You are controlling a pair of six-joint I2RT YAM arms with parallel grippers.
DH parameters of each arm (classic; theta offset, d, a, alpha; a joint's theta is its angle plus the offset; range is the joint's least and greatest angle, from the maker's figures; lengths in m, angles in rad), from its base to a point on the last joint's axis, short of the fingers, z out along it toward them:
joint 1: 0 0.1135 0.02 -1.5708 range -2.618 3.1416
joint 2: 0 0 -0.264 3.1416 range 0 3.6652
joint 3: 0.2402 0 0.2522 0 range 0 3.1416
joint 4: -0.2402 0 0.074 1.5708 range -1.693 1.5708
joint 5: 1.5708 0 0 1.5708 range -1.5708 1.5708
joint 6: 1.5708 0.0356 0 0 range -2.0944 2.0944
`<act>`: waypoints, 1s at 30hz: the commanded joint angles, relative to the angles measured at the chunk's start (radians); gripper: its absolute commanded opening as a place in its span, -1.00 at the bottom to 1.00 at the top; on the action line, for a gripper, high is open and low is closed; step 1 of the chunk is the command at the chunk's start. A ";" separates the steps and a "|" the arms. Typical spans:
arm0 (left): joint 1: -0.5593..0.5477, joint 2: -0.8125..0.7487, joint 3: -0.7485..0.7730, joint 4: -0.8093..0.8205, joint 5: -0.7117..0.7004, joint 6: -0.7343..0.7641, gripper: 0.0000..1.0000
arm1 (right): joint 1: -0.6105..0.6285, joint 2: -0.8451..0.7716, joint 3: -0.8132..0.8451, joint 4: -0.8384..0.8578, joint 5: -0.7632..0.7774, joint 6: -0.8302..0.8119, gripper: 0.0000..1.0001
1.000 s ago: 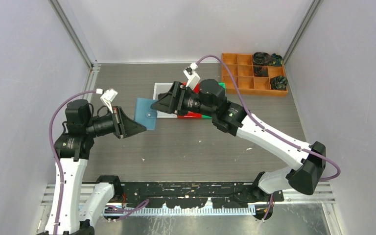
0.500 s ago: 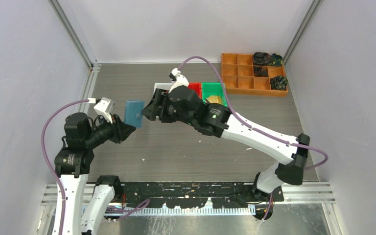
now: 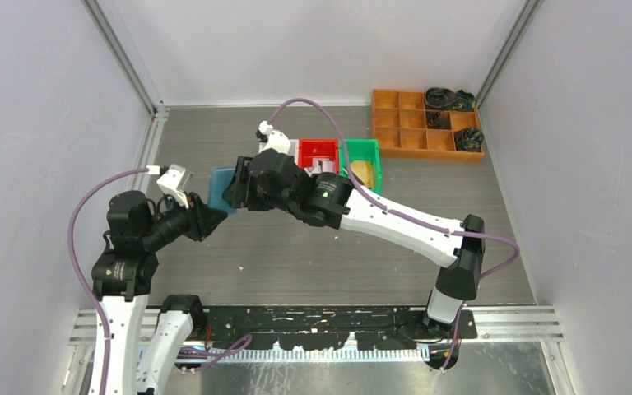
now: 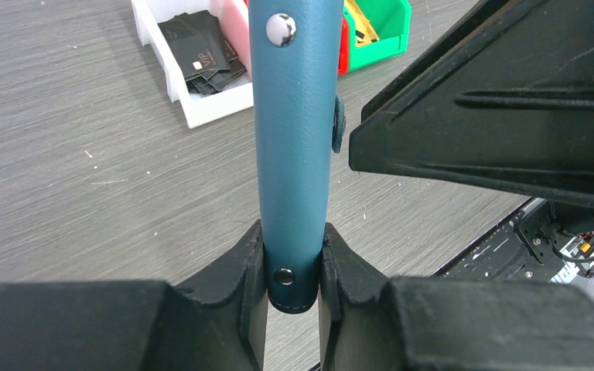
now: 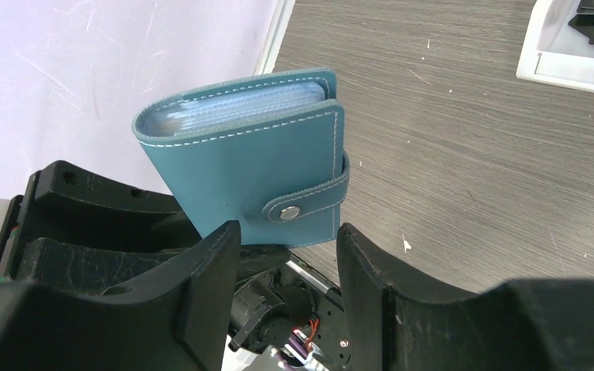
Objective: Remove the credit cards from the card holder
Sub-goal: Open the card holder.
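The card holder is a teal-blue case with white stitching, held up off the table on edge. My left gripper is shut on its lower end, a finger on each cover. The snap tab is fastened, and the case is closed. Translucent pockets show along its top edge. The credit cards are hidden inside. My right gripper is open just below the tab corner, touching nothing. From above, the right gripper sits right against the holder's right side.
A white tray holding black cards lies on the table behind the holder. Beside it are a red bin and a green bin. An orange divided organizer stands at the back right. The left wall is close.
The left gripper lowered the holder a little and turned it. The right arm swung left from over the bins to the holder, and its jaws narrowed somewhat.
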 commanded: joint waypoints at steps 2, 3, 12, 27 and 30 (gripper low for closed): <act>0.005 -0.015 0.005 0.087 0.048 0.017 -1.00 | 0.004 0.004 0.073 0.001 0.060 -0.007 0.05; 0.005 -0.018 0.006 0.088 0.052 0.017 -1.00 | 0.004 0.009 0.080 -0.005 0.066 -0.010 0.03; 0.005 -0.018 0.023 0.098 0.070 0.008 -1.00 | 0.004 0.043 0.101 -0.048 0.081 -0.006 -0.15; 0.005 -0.034 0.010 0.117 0.069 0.046 -1.00 | 0.020 0.085 0.132 -0.042 -0.033 0.035 -0.39; 0.005 -0.041 0.009 0.116 0.073 0.046 -1.00 | 0.020 0.087 0.141 -0.068 0.005 0.029 -0.44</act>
